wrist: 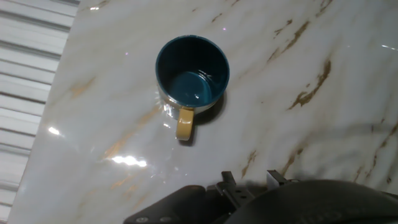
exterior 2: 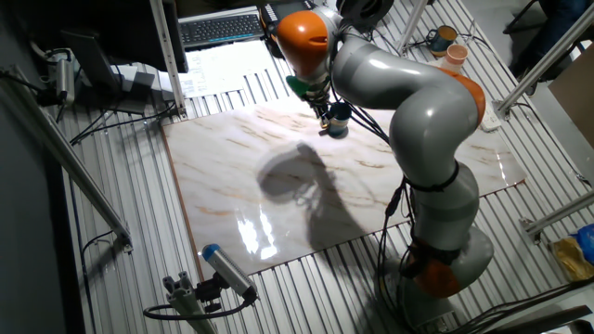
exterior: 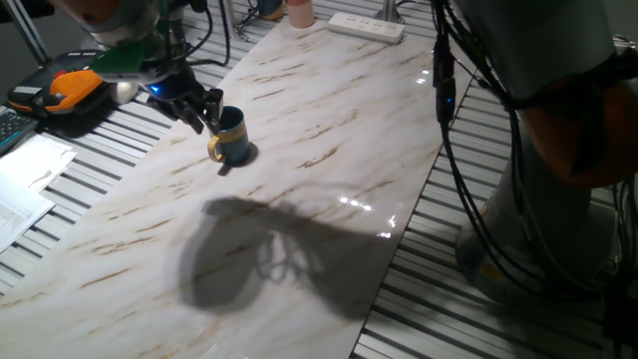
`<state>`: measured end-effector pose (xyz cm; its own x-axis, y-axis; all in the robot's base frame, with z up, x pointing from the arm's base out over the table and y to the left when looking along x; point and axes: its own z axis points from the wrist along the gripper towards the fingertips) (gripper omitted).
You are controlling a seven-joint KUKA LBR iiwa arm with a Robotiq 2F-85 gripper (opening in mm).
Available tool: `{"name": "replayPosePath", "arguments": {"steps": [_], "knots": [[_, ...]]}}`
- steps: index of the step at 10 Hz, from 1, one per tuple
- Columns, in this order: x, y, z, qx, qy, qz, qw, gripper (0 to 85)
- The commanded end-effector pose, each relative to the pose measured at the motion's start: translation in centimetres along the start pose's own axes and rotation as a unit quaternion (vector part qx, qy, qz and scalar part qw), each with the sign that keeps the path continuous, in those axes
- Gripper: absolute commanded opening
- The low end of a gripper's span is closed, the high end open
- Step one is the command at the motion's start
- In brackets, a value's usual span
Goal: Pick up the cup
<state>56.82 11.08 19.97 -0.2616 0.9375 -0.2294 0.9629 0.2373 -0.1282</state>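
The cup [exterior: 232,137] is a small dark navy mug with a yellow handle. It stands upright on the marble table [exterior: 329,150], near the table's far left edge. My gripper [exterior: 204,120] hangs just left of and slightly above it, and its fingers look open and empty. In the hand view the cup [wrist: 191,71] is seen from above, empty inside, with its handle pointing toward the bottom of the frame; my fingertips show there too. In the other fixed view the cup [exterior 2: 338,122] sits right beside the gripper [exterior 2: 325,118].
A pale pink cup [exterior: 299,12] and a white power strip [exterior: 367,26] lie at the far end of the table. An orange-and-black device [exterior: 70,88] and papers [exterior: 25,184] lie off the left edge. Cables [exterior: 454,120] hang along the right edge.
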Motion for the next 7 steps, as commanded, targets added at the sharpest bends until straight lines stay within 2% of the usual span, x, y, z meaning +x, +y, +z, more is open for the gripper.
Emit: {"name": "replayPosePath", "arguments": {"steps": [1,4,7], "knots": [[0.1,0.2,0.1,0.002,-0.002,0.002,1.0000,34.0],[0.5,1.0,0.3,0.033,-0.015,0.031,0.9989,34.0],[0.4,1.6,-0.1,0.029,-0.004,0.037,0.9989,34.0]]}}
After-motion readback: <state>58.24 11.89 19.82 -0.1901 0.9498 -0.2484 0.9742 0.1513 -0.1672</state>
